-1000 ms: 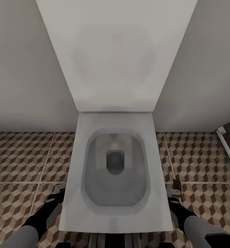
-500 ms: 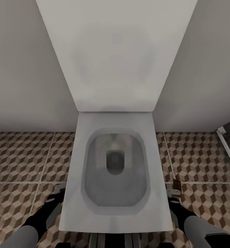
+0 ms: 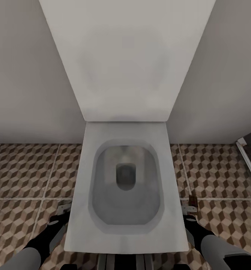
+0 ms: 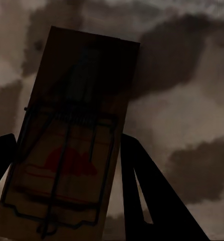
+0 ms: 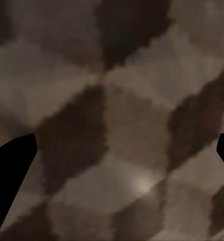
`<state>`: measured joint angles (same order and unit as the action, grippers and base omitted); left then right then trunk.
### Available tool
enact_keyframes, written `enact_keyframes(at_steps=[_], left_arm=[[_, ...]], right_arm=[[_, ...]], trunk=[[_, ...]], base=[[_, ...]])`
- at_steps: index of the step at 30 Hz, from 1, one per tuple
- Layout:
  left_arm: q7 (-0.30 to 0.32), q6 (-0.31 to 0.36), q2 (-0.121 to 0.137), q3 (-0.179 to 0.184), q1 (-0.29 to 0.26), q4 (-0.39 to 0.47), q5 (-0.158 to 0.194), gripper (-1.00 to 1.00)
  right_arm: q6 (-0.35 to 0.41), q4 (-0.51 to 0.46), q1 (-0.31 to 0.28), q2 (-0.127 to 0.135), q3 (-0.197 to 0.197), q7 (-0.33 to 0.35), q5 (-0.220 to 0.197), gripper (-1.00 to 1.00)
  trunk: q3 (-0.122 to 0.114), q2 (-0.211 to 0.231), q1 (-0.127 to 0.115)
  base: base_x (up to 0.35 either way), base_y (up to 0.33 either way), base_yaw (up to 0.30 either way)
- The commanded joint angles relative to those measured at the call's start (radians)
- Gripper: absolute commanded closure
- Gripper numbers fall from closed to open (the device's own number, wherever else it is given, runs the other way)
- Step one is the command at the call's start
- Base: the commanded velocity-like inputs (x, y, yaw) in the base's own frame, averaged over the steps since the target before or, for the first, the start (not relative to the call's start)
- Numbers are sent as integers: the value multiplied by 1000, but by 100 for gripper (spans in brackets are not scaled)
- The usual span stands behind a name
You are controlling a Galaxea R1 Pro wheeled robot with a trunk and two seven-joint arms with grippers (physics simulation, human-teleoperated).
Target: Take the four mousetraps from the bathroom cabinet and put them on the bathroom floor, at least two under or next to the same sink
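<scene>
A brown wooden mousetrap (image 4: 79, 85) with a dark wire spring sits between the two dark fingers of my left gripper (image 4: 67, 143), which is shut on its long edges, just above the cube-patterned bathroom floor (image 3: 24, 168). In the head view the left gripper (image 3: 61, 210) hangs low by the toilet's left side. My right gripper (image 3: 189, 213) is on the toilet's right side, open with bare tile between its fingers (image 5: 11, 170). Another mousetrap (image 3: 192, 197) lies on the tiles just beyond it. The cabinet and the sink are out of view.
A white toilet (image 3: 84, 168) with its lid raised stands directly ahead between my arms, against a pale wall (image 3: 24, 75). A dark panel with a white frame (image 3: 249, 157) stands at the far right. Open tile lies on both sides of the toilet.
My left arm has shifted a little back and to the left beside the toilet. The right arm and the camera have not moved.
</scene>
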<state>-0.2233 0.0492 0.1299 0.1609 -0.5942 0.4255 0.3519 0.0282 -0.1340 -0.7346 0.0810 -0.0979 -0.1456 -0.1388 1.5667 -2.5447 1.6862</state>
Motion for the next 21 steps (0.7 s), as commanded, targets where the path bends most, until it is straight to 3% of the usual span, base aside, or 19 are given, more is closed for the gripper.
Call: enact_keyframes(at_steps=[1,9,10,21], left_arm=[[-8,2,1,8,1,-6,13,100],[-7,-10,0,8,1,-28,13,100],[-7,-10,0,8,1,-28,13,-100],[-7,-12,-1,8,1,-30,13,-100]], right_arm=[[4,-1,0,0,-10,-3,-12,-100],[4,-1,1,0,-10,-3,-12,-100],[4,-1,1,0,-10,-3,-12,-100],[3,-1,1,0,-10,-3,-12,-100]], trunk=[[1,0,0],[1,0,0],[1,0,0],[1,0,0]], base=[[0,0,0],[0,0,0],[0,0,0],[0,0,0]])
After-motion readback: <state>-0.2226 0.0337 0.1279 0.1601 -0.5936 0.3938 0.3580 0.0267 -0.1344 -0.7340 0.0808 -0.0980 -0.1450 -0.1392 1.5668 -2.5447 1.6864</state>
